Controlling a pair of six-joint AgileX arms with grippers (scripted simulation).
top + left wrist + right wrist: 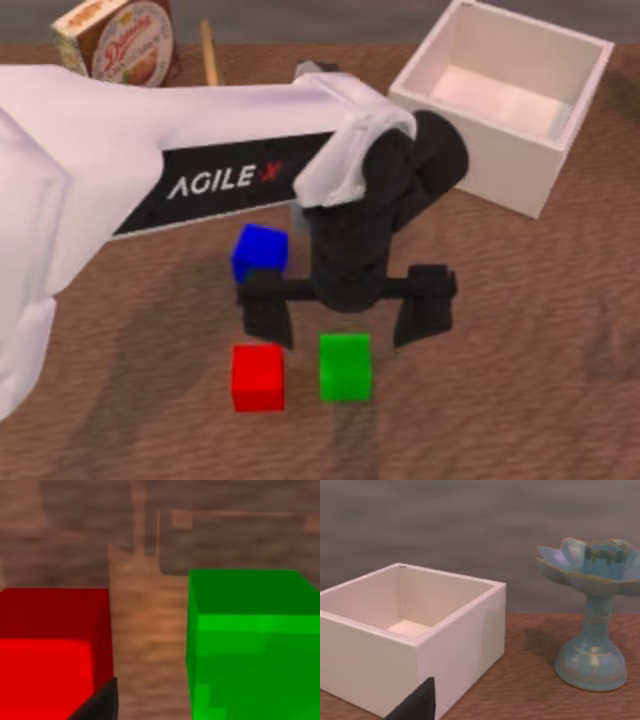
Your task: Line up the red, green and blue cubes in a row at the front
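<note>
Left gripper (345, 318), spread and released above the green cube (345, 367); next, probably fetch the blue cube (260, 248).

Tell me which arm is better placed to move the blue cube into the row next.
Left. Its gripper hangs open over the red cube and green cube, with the blue cube right beside it. The right arm is outside the top view.
</note>
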